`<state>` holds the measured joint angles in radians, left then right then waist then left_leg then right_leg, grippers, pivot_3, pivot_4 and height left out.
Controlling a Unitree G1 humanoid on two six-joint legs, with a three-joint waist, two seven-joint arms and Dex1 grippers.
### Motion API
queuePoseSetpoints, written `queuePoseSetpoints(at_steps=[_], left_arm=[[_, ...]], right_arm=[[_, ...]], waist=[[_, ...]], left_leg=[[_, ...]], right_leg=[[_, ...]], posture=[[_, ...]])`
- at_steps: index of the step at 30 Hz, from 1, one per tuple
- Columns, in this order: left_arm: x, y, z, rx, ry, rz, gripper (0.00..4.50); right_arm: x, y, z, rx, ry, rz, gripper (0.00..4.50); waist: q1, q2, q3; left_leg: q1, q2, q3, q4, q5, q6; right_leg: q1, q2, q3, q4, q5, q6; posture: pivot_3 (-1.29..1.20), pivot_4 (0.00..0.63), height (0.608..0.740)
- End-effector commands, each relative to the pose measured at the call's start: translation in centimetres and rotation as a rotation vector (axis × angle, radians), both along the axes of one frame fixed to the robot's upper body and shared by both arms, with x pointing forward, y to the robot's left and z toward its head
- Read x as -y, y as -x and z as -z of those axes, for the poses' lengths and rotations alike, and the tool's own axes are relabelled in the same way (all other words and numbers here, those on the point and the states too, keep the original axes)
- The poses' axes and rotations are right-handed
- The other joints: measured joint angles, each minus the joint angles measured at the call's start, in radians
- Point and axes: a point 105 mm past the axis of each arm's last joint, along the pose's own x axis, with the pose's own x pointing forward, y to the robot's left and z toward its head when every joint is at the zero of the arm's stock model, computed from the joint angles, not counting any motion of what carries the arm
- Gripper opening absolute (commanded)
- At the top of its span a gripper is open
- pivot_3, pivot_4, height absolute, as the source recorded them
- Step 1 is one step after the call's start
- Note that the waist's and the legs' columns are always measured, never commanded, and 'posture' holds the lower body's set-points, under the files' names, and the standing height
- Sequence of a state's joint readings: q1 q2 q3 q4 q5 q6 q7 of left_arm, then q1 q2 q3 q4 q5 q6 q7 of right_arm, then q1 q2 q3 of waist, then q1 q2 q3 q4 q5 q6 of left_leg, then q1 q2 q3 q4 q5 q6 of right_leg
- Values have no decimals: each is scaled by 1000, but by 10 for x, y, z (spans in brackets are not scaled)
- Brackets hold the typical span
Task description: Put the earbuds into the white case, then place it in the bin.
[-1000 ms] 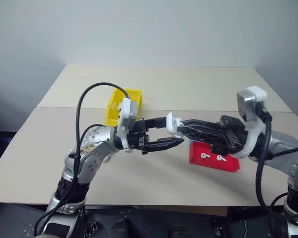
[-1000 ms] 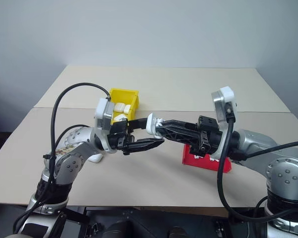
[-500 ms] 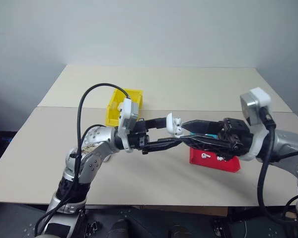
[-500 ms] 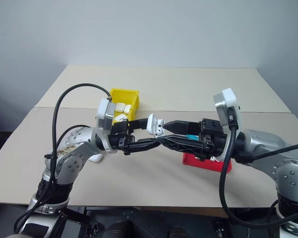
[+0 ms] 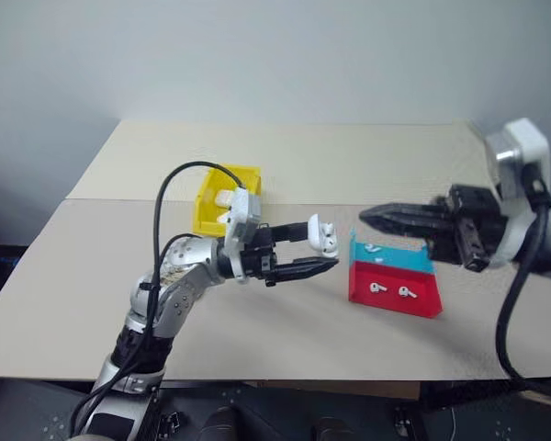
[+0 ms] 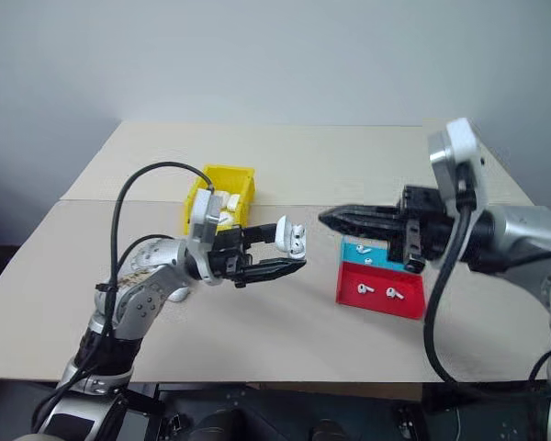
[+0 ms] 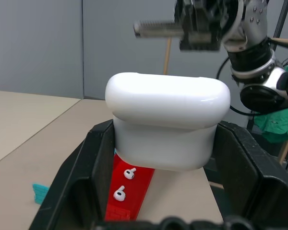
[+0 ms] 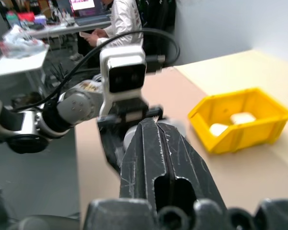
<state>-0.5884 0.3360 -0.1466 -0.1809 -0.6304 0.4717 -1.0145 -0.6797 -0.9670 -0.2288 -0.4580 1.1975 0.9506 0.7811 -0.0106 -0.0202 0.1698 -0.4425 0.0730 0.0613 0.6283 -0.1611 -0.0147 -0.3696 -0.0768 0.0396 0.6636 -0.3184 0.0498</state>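
Observation:
My left gripper [image 5: 325, 249] is shut on the white case [image 5: 323, 236], holding it above the middle of the table; whether its lid is open I cannot tell. In the left wrist view the case [image 7: 168, 124] sits between both fingers [image 7: 93, 163]. My right gripper [image 5: 364, 213] is shut and empty, level, pointing at the case from a hand's width to its right. Two earbuds [image 5: 378, 288] [image 5: 406, 293] lie in the red tray below it. The yellow bin [image 5: 206, 217] stands behind the left arm with white cases [image 6: 226, 198] inside.
The red tray [image 5: 428, 294] with its teal half [image 5: 399, 258] lies right of centre; a small white piece [image 5: 373, 248] rests on the teal. Another white thing [image 6: 177, 294] lies under my left forearm. A person [image 8: 122, 19] sits far behind.
My right gripper, open at the case half a second ago, has pulled back to the right and upward and closed. The left gripper and case stayed about where they were.

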Motion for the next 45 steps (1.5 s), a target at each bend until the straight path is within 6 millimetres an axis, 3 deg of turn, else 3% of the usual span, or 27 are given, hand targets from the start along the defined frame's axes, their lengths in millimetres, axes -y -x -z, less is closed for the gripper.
queuePoseSetpoints(at_steps=[1,6,11,14,19,27,31,35,38,42,45], left_arm=[[9,0,-5,61,8,18,2785],[22,-3,-4,104,-2,37,2785],[25,-2,-7,108,15,42,2785],[24,-2,-7,112,23,28,2785],[15,-1,-9,114,38,-18,2785],[2,3,-14,138,64,-112,2785],[-12,-11,-19,159,71,-257,2785],[-41,-47,-38,212,98,-643,2785],[-57,-68,-43,204,102,-848,2785],[-88,-115,-44,125,64,-1183,2785],[-94,-135,-34,84,12,-1285,2785]], right_arm=[[-15,-5,-8,49,69,-5,30],[-40,-11,-10,75,189,-32,30],[-55,-11,11,88,363,-57,30],[-51,-17,22,122,440,-16,30],[-31,-21,20,111,440,31,30],[-13,-15,1,102,225,50,30],[0,-9,-5,127,89,51,30],[18,-15,32,96,143,122,30],[17,-21,43,84,164,173,30],[10,-22,55,105,192,181,30],[7,-22,57,108,193,180,30]], waist=[[-1,0,0],[1,0,0],[2,0,0],[3,0,0],[5,0,0],[9,0,0],[12,0,0],[21,-2,-1],[20,-2,-1],[22,-2,-1],[22,-2,-1]], left_leg=[[0,0,0,0,0,0],[-3,0,0,0,0,0],[-5,0,0,0,-1,1],[-5,0,0,0,-1,1],[-6,0,0,1,-1,1],[-6,0,0,2,-1,2],[-5,0,0,2,-1,2],[-4,0,-1,3,-1,2],[-4,0,-1,4,-1,2],[-4,0,-2,5,-1,2],[-4,-1,-1,5,-1,2]], right_leg=[[0,0,0,0,0,0],[-3,0,0,0,0,0],[-4,0,-1,0,0,0],[-4,0,-1,0,0,0],[-5,0,-1,0,0,0],[-4,0,-1,0,0,0],[-3,0,-1,0,0,0],[-2,0,-2,-1,0,0],[-2,0,-1,1,1,1],[-1,0,-2,1,1,2],[-1,0,-1,0,1,2]], posture=[[0,150,740],[0,150,740],[0,150,740],[0,150,740],[0,150,740],[0,150,740],[0,150,740],[0,150,740],[0,150,740],[0,150,740],[0,150,740]])
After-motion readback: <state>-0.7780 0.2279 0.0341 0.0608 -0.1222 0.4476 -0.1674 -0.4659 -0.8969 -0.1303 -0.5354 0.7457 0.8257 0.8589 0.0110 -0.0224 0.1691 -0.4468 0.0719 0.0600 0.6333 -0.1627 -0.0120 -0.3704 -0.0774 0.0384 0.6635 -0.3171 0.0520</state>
